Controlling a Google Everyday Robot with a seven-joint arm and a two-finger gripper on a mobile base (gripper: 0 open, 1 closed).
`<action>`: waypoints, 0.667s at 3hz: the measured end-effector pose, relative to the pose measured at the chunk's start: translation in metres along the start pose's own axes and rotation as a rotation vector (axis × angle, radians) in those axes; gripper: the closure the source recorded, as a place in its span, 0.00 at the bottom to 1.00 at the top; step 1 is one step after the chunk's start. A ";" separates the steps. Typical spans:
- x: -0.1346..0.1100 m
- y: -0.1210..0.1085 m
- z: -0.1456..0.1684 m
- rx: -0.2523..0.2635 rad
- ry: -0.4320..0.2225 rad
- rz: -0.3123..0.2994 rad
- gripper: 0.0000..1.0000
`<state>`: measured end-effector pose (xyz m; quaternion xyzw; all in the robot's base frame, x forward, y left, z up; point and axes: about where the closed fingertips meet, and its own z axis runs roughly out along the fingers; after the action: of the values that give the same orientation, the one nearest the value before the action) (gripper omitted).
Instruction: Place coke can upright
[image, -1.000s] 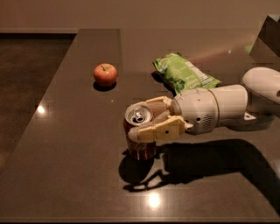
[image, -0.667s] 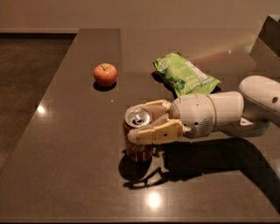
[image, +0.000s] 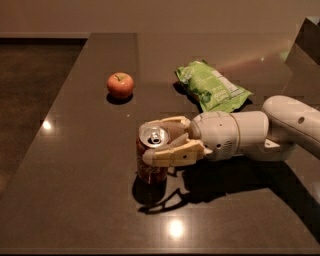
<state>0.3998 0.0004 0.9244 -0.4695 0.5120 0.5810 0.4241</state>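
The tool (image: 149, 145) is opening around the coke can (image: 150, 172), one finger behind the rim and one across its front. Over the last second it has sunk slightly and the arm has levelled. The can stands upright, its base apparently touching the desk (image: 85, 200), well apart from the apple (image: 120, 85) and the green chip bag (image: 212, 89). Only the rest of the release seems left.
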 end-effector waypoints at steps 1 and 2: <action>-0.001 0.001 0.002 -0.003 0.004 -0.001 0.27; -0.002 0.002 0.004 -0.007 0.006 -0.003 0.04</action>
<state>0.3978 0.0044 0.9267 -0.4733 0.5106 0.5807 0.4220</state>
